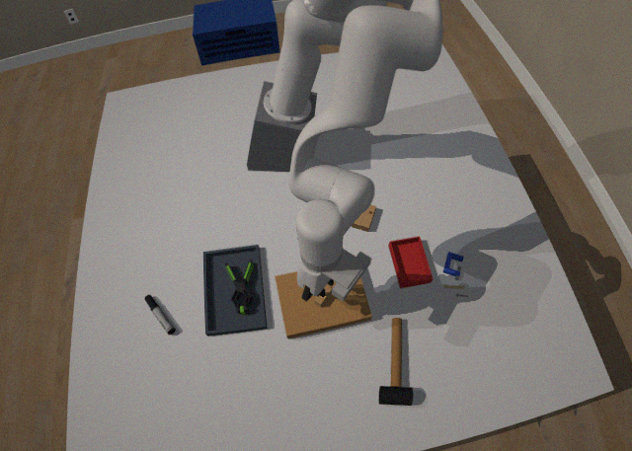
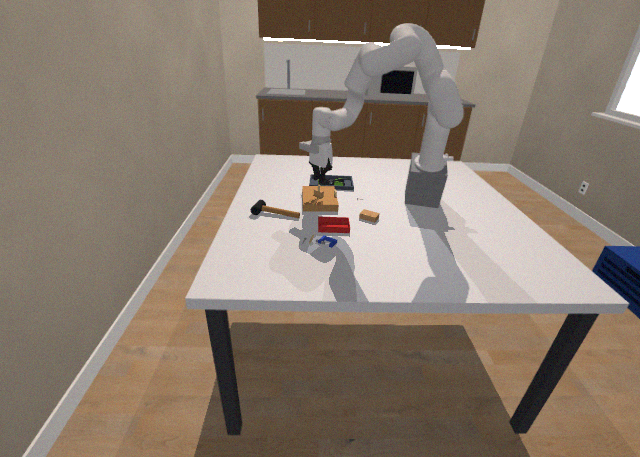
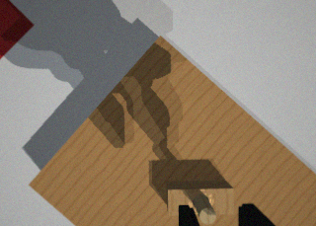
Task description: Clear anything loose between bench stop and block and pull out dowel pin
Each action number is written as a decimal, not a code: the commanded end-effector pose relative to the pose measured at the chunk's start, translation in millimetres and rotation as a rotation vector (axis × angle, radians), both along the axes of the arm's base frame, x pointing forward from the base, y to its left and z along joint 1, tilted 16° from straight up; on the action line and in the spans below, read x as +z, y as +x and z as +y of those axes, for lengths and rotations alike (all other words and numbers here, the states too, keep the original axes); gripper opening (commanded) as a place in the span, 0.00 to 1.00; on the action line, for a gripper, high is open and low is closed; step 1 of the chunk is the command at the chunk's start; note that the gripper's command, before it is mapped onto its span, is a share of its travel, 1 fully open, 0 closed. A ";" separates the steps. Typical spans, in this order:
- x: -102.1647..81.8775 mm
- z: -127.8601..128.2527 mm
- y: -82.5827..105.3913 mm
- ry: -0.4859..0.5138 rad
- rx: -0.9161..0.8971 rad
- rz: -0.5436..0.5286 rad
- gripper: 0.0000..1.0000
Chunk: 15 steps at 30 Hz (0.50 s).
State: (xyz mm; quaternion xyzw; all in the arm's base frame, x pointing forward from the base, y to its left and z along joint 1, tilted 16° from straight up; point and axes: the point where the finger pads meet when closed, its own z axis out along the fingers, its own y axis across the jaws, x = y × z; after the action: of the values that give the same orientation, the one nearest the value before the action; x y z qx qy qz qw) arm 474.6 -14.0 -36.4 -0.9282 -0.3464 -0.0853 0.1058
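The small wooden block lies on the bench board (image 3: 188, 152) with its dowel pin (image 3: 203, 208) sticking up out of it. My gripper (image 3: 218, 218) hangs straight above the block with one dark finger on each side of the pin. The fingers stand wider than the pin and do not press on it. In the top view the gripper (image 1: 319, 292) is low over the board (image 1: 324, 305), near its back edge. The spring clamp (image 1: 242, 288), black with green handles, lies in a grey tray (image 1: 233, 289) left of the board. I cannot make out the bench stop.
A red bin (image 1: 410, 262) and a blue C-clamp (image 1: 453, 263) stand right of the board. A hammer (image 1: 396, 364) lies in front of it, a marker (image 1: 159, 314) far left. A loose wooden piece (image 1: 364, 216) lies behind the board. A blue toolbox (image 1: 235, 28) sits on the floor.
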 end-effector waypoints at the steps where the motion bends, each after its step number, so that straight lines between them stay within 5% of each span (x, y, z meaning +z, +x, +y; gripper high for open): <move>1: -4.0 1.1 2.7 0.000 -0.001 -0.005 0.28; 15: -8.7 2.5 3.2 0.000 -0.001 -0.005 0.28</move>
State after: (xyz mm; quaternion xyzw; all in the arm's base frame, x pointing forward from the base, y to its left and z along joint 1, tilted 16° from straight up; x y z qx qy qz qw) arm 475.8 -11.4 -45.4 -0.9282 -0.3464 -0.0854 0.1058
